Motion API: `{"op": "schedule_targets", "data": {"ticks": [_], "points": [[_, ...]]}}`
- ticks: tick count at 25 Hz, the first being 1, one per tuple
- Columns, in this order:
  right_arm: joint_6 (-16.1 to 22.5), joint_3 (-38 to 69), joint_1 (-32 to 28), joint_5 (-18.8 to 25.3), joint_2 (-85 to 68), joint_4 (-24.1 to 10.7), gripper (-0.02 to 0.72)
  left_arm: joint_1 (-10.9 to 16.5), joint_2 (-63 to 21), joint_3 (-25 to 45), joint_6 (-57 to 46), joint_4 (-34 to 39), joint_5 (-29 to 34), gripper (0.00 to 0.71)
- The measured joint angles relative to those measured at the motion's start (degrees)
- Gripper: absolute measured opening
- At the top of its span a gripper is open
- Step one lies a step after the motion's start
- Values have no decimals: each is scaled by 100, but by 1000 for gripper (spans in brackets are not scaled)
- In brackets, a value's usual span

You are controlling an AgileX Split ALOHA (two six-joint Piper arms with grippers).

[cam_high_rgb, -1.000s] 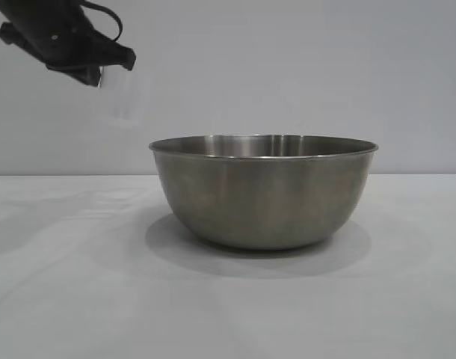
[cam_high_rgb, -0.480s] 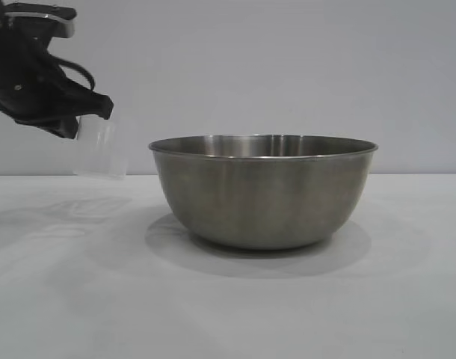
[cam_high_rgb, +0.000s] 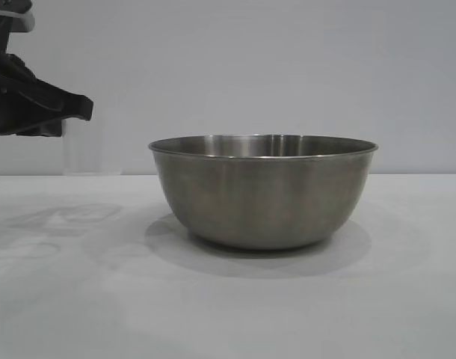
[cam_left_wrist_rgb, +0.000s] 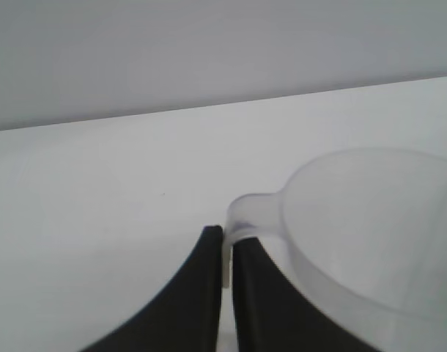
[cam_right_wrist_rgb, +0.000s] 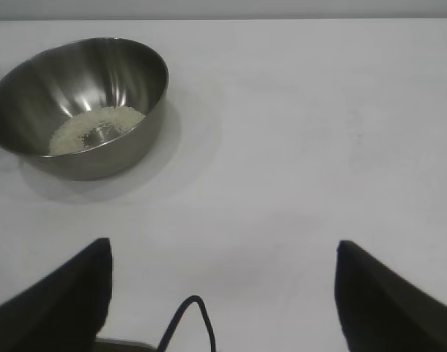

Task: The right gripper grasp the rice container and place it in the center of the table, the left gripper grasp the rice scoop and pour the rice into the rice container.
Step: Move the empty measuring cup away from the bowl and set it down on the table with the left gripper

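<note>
One steel bowl (cam_high_rgb: 263,191) stands alone in the middle of the white table (cam_high_rgb: 228,314), and one clear plastic cup (cam_high_rgb: 92,149) hangs upright at the far left before a plain grey wall (cam_high_rgb: 288,67). Only the right wrist view shows the rice (cam_right_wrist_rgb: 95,126), a thin pale layer in the bowl's bottom, and the right gripper (cam_right_wrist_rgb: 223,293) spread wide, well apart from the bowl. Only the left wrist view shows the left gripper (cam_left_wrist_rgb: 228,253) pinching the cup's small handle (cam_left_wrist_rgb: 247,216), fingers pressed together.
</note>
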Motion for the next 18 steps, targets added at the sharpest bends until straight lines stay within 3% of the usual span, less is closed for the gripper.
{"op": "schedule_targets", "data": {"ticks": [18], "points": [[0, 0, 0, 0, 0, 0, 568, 0, 644, 0, -26, 97, -428, 0]]}}
